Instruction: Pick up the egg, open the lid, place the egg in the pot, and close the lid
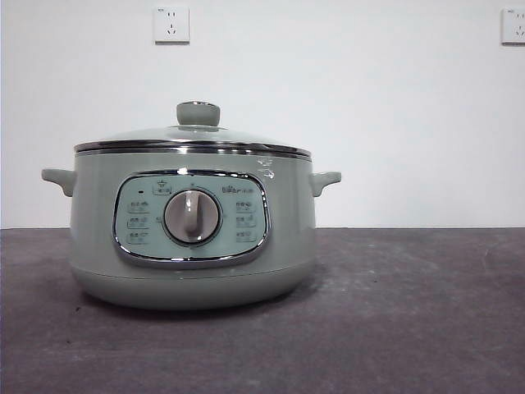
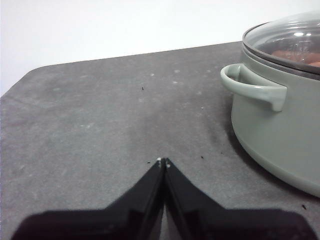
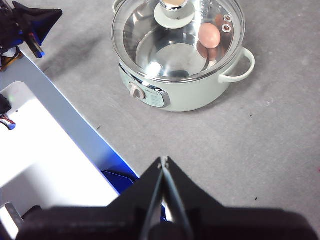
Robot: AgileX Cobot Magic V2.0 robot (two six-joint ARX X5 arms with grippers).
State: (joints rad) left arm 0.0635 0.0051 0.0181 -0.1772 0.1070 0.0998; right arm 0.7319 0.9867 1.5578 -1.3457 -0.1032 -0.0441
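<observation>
The sage-green pot (image 1: 193,238) stands on the dark table with the glass lid (image 1: 193,141) seated on its rim. From above, in the right wrist view, the egg (image 3: 210,35) lies inside the pot (image 3: 190,92) under the lid (image 3: 177,37). My right gripper (image 3: 164,160) is shut and empty, high above the table in front of the pot. My left gripper (image 2: 162,161) is shut and empty, low over the table beside the pot's side handle (image 2: 255,87). It also shows in the right wrist view (image 3: 35,22).
The white and blue robot base (image 3: 45,150) lies beside the table's front edge. A white wall with two sockets (image 1: 171,25) stands behind the table. Open grey table (image 1: 410,312) lies on both sides of the pot.
</observation>
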